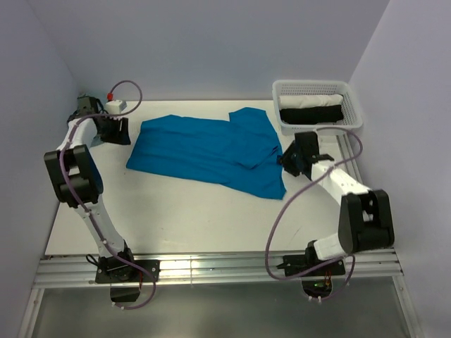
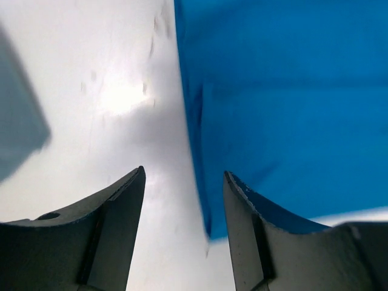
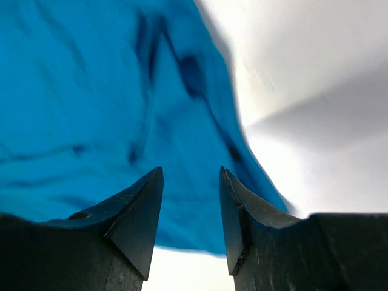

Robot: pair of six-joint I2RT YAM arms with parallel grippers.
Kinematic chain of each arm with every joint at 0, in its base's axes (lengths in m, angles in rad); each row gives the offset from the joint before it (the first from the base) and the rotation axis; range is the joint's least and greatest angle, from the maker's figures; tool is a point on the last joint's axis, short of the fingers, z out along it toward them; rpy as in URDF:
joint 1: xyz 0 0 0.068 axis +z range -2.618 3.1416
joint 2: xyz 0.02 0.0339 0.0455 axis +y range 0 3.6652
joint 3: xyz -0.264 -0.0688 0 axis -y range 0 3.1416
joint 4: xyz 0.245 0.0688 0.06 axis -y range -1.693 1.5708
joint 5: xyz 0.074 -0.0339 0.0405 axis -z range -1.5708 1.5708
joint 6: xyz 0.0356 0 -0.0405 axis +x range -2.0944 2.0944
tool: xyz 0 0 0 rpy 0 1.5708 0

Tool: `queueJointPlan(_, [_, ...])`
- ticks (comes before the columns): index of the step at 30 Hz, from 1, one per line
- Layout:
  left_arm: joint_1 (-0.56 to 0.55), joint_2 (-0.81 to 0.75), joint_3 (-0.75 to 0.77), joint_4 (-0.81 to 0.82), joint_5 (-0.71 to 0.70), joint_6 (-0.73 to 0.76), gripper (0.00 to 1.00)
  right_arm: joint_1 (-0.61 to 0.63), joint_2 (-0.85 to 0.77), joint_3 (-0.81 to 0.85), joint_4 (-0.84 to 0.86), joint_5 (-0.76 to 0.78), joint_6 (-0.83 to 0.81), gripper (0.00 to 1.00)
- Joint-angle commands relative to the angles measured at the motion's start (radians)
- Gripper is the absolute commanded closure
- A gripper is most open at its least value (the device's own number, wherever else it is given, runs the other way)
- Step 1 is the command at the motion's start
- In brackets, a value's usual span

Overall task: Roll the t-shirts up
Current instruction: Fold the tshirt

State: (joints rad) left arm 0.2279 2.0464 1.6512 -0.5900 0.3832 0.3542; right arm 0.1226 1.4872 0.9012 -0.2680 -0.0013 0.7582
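Left gripper (image 1: 116, 131): far left of the table, low, at the left edge of the turquoise t-shirt (image 1: 204, 151).
- Left wrist view: left gripper (image 2: 183, 173) has its fingers well apart with nothing between them.
- Bare white surface shows in the gap. The shirt's edge (image 2: 285, 91) runs just past the inner side of the right-hand finger.
- Cannot tell whether that finger touches the cloth.

T-shirt: lies spread across the middle of the table (image 1: 190, 218), long axis left to right, mostly flat with soft creases. A flap is folded over on its right part. No roll is started.

Right gripper (image 1: 287, 156): at the shirt's right edge, beside the folded flap.
- Right wrist view: right gripper (image 3: 191, 170) has its fingers parted, less widely than the left pair, and nothing is clamped.
- Blue fabric (image 3: 91, 91) fills the view behind and between the tips, and white table shows to the right.
- Contact with the cloth cannot be told.

Far right corner: a white mesh basket (image 1: 356, 105) stands near the shirt's right end without touching it. It holds a white roll (image 1: 313, 101) and a black roll (image 1: 310, 115) lying side by side.

Surface and room: white tabletop, glossy, with glare in the wrist views. A metal rail (image 1: 211, 266) runs along the near edge and carries both arm bases. Pale lavender-grey walls close in the left, back and right sides.
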Motion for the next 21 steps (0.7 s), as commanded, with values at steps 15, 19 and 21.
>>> queueJointPlan(15, [0.105,0.014,-0.149,-0.214,0.307,0.171,0.28,0.025,-0.482,-0.522,0.119,-0.065,0.136,0.31])
queueJointPlan(19, [0.103,0.006,-0.182,-0.116,0.286,0.092,0.28,0.025,-0.441,-0.555,0.19,-0.086,0.156,0.31])
queueJointPlan(21, [0.105,0.005,-0.198,-0.09,0.266,0.052,0.3,0.025,-0.427,-0.562,0.211,-0.098,0.164,0.31])
